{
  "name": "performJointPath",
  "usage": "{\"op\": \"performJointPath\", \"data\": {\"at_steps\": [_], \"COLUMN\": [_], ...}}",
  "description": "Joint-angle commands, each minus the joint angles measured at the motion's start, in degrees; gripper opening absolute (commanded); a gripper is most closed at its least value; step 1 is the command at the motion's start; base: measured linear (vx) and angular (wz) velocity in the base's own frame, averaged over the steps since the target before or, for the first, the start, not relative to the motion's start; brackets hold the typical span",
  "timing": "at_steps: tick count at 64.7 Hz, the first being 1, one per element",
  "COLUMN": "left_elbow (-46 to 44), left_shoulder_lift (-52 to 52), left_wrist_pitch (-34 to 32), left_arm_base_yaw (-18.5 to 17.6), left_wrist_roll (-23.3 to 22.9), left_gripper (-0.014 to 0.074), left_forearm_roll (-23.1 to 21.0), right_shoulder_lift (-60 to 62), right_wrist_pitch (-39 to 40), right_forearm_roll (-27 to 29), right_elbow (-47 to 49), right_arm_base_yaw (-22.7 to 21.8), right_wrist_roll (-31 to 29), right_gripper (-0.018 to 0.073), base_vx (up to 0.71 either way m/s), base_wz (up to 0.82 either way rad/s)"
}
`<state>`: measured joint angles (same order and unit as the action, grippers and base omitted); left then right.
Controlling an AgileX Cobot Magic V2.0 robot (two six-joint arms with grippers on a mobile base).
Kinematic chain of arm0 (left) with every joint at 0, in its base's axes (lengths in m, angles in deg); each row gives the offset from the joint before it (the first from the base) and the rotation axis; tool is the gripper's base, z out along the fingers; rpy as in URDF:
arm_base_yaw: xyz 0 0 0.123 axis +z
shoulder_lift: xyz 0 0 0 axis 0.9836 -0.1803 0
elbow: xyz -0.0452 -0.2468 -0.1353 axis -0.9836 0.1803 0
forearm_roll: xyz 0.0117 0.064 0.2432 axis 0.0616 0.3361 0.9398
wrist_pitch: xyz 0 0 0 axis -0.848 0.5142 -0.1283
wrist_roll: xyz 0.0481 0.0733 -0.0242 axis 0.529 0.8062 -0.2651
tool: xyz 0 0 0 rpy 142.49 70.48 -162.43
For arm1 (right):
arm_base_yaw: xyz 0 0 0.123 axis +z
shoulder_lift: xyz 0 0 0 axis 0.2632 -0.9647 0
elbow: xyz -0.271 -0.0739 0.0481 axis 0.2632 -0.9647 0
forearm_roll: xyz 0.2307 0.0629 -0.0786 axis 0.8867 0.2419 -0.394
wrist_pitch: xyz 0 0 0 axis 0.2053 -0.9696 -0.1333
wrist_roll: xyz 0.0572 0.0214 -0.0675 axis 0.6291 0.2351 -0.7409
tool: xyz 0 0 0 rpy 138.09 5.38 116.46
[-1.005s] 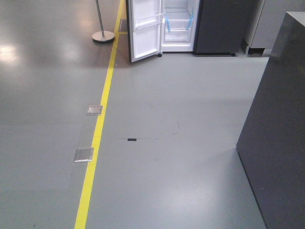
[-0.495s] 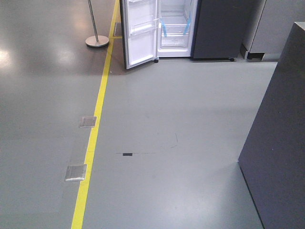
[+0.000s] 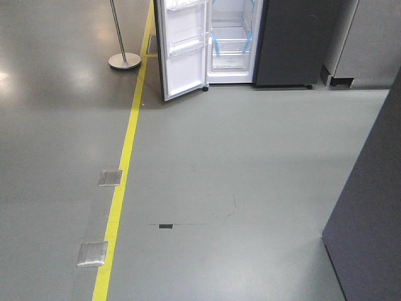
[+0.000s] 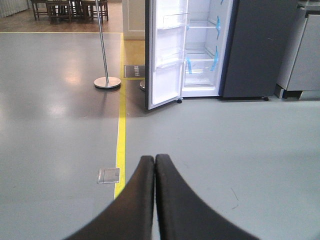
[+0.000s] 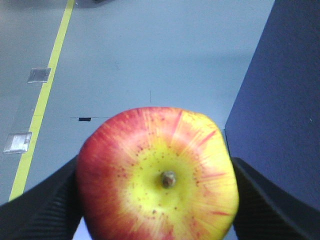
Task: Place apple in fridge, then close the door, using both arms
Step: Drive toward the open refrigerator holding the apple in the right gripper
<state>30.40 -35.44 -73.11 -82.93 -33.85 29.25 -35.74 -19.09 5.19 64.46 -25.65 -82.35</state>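
The fridge (image 3: 232, 44) stands open across the grey floor, white inside with clear shelves and blue tape; it also shows in the left wrist view (image 4: 202, 55). Its door (image 3: 183, 50) is swung out to the left, white inner face with clear bins, and shows in the left wrist view (image 4: 165, 55) too. My right gripper (image 5: 157, 175) is shut on the apple (image 5: 157, 172), red with a yellow patch round its stem. My left gripper (image 4: 154, 159) is shut and empty, held above the floor and pointing at the fridge. Neither gripper shows in the front view.
A chrome stanchion post (image 3: 123, 56) stands left of the door. A yellow floor line (image 3: 122, 182) runs towards the fridge, with two metal floor plates (image 3: 110, 177) beside it. A dark grey cabinet (image 3: 369, 219) stands close on the right, and a dark unit (image 3: 294, 41) adjoins the fridge.
The view has shifted: the fridge and door show larger and more fully, and the floor mark and plates have slid down the frame. The cabinet on the right has moved further out of frame.
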Motion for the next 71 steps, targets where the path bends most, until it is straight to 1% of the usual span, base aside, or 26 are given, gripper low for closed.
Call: {"op": "performJointPath", "data": {"at_steps": [1,71], "left_elbow": [1.2,1.2], "left_shoulder_lift": [0.8,0.8], "left_wrist_pitch": [-4.0,-4.0], "left_arm_base_yaw": [0.1,0.1], "left_wrist_roll": [0.0,0.0], "left_gripper": [-0.0006,-0.0006], "left_forearm_roll": [-0.3,-0.3], "right_shoulder_lift": [-0.1,-0.1], "right_wrist_pitch": [4.0,4.0], "right_forearm_roll": [0.5,0.5], "right_elbow": [1.7,1.7], "right_arm_base_yaw": [-0.2,-0.2], "right_wrist_roll": [-0.1,-0.1], "right_gripper": [0.0246,0.0246], "base_vx": [0.27,0.26], "base_wz": [0.06,0.07]}}
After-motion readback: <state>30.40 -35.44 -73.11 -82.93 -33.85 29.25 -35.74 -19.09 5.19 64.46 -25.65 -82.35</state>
